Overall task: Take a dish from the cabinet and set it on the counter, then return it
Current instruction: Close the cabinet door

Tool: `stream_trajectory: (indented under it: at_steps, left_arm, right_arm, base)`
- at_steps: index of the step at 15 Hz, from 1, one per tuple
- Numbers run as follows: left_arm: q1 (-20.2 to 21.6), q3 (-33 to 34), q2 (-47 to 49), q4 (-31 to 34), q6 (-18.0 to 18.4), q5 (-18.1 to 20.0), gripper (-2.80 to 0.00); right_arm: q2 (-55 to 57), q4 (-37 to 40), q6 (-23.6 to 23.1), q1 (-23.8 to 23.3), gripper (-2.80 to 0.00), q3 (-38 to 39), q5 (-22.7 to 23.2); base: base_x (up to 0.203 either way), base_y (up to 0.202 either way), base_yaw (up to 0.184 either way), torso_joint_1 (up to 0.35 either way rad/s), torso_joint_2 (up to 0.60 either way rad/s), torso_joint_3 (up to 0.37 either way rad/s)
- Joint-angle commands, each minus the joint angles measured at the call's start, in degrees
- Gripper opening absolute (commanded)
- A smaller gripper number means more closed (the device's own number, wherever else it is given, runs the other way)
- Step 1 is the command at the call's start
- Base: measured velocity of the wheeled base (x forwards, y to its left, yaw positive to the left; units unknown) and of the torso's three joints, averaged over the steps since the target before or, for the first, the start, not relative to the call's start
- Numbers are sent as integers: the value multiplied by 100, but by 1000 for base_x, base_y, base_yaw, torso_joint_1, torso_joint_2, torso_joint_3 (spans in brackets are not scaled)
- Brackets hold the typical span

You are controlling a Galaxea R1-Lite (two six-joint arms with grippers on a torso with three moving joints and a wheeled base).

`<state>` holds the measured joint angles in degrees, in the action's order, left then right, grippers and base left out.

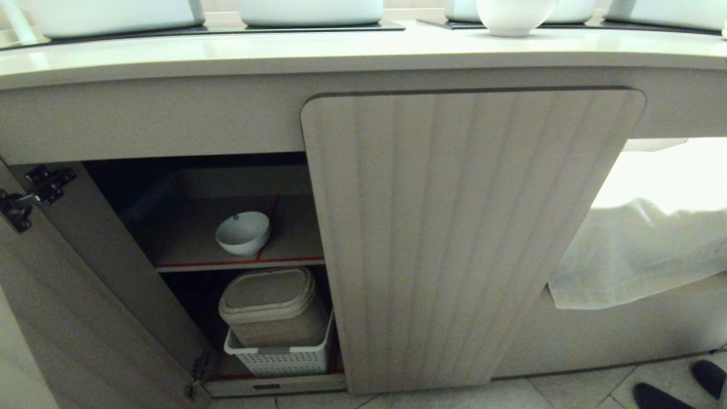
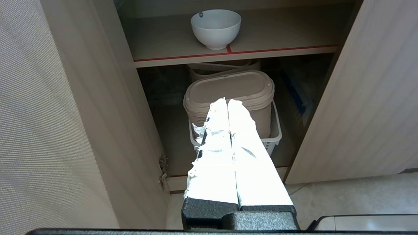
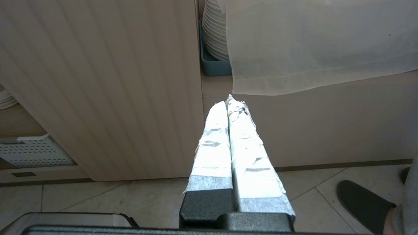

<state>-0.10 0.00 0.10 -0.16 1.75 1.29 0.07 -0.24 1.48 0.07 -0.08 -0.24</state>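
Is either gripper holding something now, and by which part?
Nothing is held. The left gripper and right gripper are shut on nothing; the dish sits untouched in the cabinet.

The left gripper (image 2: 227,101) hangs outside the open cabinet (image 1: 466,238), jaws pressed together. Ahead of those jaws and higher, the dish (image 2: 216,28) sits on the shelf (image 2: 169,42) at its front edge. Straight ahead of the jaws and lower than the shelf, a lidded tub (image 2: 228,94) stands in a basket (image 2: 276,133) on the cabinet floor. An open door (image 2: 65,114) stands to one side of the jaws, a closed door (image 2: 365,98) to the other.

The right gripper (image 3: 227,104), jaws together, faces the cabinet front. Ahead of it a cloth (image 3: 313,45) hangs, with stacked plates (image 3: 214,29) in a tray (image 3: 212,67) partly behind the cloth. A person's shoe (image 3: 362,202) rests on the floor (image 3: 130,199) beside these jaws.

Above the cabinet, the tabletop (image 1: 318,51) carries another bowl (image 1: 514,17).
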Motion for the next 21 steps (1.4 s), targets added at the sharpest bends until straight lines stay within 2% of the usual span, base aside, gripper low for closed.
stream_trajectory:
  at_steps: [1, 21]
  left_arm:
    - [1, 0, 8, -2, 1, -23, -280]
    - [1, 0, 8, -2, -53, -41, -280]
  right_arm:
    - [1, -2, 1, 1, -280, -1, -2]
    - [1, -2, 1, 1, -280, -1, -2]
  base:
    - [0, 0, 0, 0, 0, 0]
    - [0, 0, 0, 0, 0, 0]
